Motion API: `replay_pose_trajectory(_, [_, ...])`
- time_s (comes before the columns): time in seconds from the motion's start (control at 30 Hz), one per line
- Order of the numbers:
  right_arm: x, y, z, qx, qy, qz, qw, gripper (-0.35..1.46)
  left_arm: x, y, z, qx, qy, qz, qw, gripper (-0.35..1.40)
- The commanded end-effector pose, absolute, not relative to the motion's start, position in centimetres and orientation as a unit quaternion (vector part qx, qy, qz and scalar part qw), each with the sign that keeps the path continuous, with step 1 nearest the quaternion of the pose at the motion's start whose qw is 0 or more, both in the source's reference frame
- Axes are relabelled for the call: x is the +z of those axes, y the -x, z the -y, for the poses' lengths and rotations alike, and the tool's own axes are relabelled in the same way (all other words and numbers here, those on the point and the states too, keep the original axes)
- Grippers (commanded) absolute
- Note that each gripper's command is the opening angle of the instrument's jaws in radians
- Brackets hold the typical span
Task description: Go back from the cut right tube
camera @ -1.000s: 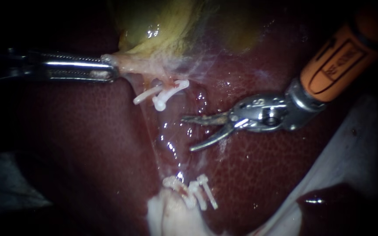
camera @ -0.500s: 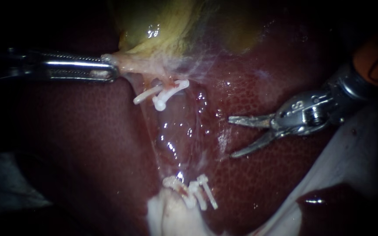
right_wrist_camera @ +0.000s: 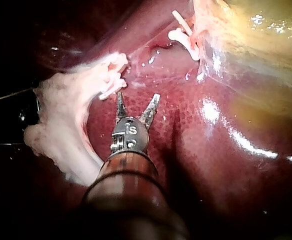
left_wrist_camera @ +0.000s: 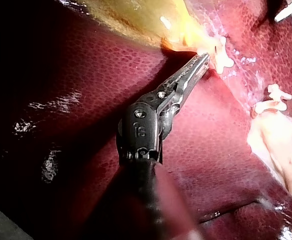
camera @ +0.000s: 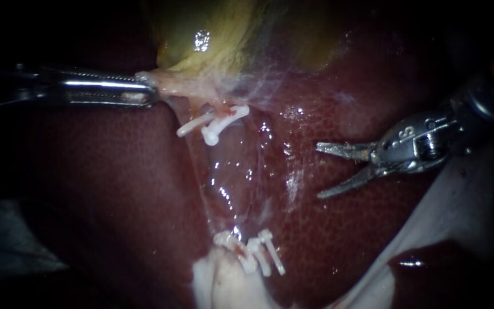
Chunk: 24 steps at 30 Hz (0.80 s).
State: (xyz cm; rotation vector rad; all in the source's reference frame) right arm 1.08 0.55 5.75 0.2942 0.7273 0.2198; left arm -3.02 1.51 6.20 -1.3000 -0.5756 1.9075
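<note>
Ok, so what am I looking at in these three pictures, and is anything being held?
A surgical robot working on a pig's liver, the dark red surface, with the yellowish gallbladder above it. The wide picture comes from the endoscope camera. The other two come from cameras on each arm, each looking along its own instrument. The left instrument has its pincer shut on the pale tissue under the gallbladder. The right instrument has its pincer open, holding nothing, over bare liver. The small white pieces are clips: upper clips near the gallbladder, lower clips further down.
</note>
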Motion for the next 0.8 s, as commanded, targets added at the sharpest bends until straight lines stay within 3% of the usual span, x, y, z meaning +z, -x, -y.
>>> replay_pose_trajectory(0.03, [5.76, -1.08, -0.54, 0.107, -0.144, -0.354, 0.918, 1.43, 6.24, 3.05, -1.5, 0.745, 0.507, 0.223, 0.372, -0.35])
replay_pose_trajectory(0.47, [5.76, -1.08, -0.54, 0.106, -0.144, -0.355, 0.918, 1.43, 6.75, 3.38, -1.37, 0.751, 0.5, 0.232, 0.364, -0.35])
replay_pose_trajectory(0.8, [5.79, -1.1, -0.52, 0.101, -0.158, -0.361, 0.913, 1.45, 6.74, 3.39, -1.38, 0.751, 0.5, 0.232, 0.364, -0.35])
